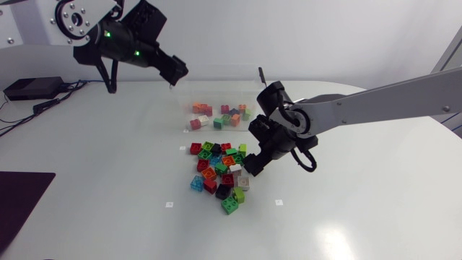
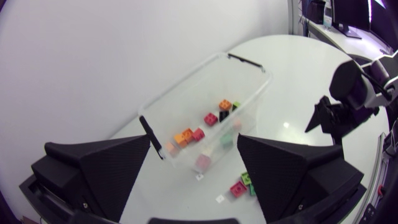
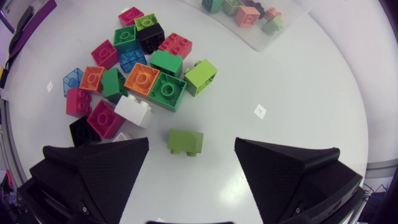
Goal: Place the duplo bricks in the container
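1. The right gripper [image 3: 191, 155] hangs open over a green brick [image 3: 185, 142], one finger on either side and neither touching. The brick lies alone on the table, apart from the container [image 3: 273, 37] and on the right side of the pile [image 3: 134, 81]. It seems to lie on its side, so closing on the studs could twist it out.
2. A white brick [image 3: 134, 111] sits to the left of the green one. A finger coming down off-line could land on it or shove the pile.
3. The left gripper [image 2: 193, 140] is open and empty above one end of the container. Carrying a brick there risks the arms colliding.
4. The container's clear walls stand tall. A low approach could clip the rim, while a high release could bounce the brick out.
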Controlling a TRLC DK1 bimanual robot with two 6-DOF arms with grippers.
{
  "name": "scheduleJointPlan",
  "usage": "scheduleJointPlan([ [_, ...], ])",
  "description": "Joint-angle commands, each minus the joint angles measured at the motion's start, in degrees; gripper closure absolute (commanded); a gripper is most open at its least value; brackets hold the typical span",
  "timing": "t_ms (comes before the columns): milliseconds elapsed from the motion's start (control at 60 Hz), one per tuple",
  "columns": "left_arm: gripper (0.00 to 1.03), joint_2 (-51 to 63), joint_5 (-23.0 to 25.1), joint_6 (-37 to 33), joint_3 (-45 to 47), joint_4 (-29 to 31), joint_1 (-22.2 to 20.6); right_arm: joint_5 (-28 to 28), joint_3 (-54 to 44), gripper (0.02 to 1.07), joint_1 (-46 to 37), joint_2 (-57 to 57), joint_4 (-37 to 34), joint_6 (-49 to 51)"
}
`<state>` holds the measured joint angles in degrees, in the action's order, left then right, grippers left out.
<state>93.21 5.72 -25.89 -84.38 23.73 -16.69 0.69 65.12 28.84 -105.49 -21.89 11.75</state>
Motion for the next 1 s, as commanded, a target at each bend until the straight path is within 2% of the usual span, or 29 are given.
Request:
scheduleJointPlan([
  [0,0.06,-2.0,-0.1,-3.5,4.2,3.1,-0.6,-1.0,1.9,0.10,0.5,-3.1,-1.7,-1.9],
  [217,0.07,-4.9,-0.1,-6.5,11.3,9.2,-2.3,-1.3,4.8,0.24,1.2,-5.7,-3.3,-2.4],
  [417,0.08,-5.5,-0.1,-6.7,16.5,12.8,-4.8,-2.0,6.2,0.48,1.5,-7.1,-4.0,-2.7],
  [650,0.10,-2.0,-0.1,-6.0,17.3,17.0,-6.9,-2.3,6.8,0.75,1.5,-8.0,-4.5,-2.5],
  [983,0.10,6.3,-0.1,-2.9,18.3,17.5,-11.1,-2.4,5.5,0.76,0.0,-3.2,-6.0,-2.0],
])
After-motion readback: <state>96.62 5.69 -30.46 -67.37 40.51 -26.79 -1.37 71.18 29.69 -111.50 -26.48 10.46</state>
